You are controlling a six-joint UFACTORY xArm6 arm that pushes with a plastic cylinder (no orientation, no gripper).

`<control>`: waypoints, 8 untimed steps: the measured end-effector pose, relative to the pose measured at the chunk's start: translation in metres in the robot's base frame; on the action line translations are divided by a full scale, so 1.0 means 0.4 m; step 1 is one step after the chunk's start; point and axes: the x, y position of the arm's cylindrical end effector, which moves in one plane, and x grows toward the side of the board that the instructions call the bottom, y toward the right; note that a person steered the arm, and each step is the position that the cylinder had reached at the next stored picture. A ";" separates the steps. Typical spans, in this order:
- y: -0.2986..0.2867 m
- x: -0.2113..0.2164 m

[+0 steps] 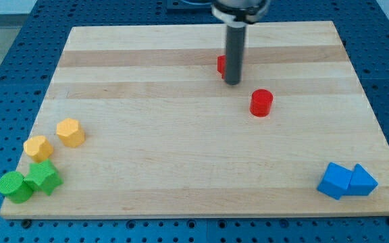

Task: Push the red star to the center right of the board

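red star (221, 65): sitting in the upper middle of the board, mostly hidden behind the rod; you're only seeing a red sliver on the rod's left, so the star shape isn't readable here.
my tip (232, 83): resting on the board just to the star's right and slightly toward the view's bottom, touching it or very nearly; can't tell which.
pincer: none on this arm, just a straight rod (234, 50), so nothing is opening, clamping or holding.
step in hand: the tip is standing on the wrong side for a rightward push. I'd judge you're needing to circle round to the star's left first, passing clear of it so you aren't nudging it further left.
push line: target is centre right, so you're aiming right and a bit toward the view's bottom. Keep the tip centred on the star's flank; off-centre contact is likely spinning it away.
red cylinder (261, 102): lying just right of and below the tip, close to the likely path. Steer above it or you're carrying both along.
blue blocks (346, 181): two touching at the bottom right corner, well apart from the target spot.
yellow blocks (55, 140): two near the left edge, out of play.
green blocks (30, 182): two touching at the bottom left corner, out of play.
board (147, 135): pale wood, flat, open between the star and the right edge.
surround: blue perforated table (5, 40) showing on all sides.
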 end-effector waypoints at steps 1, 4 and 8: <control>-0.060 0.000; -0.209 -0.108; 0.149 -0.024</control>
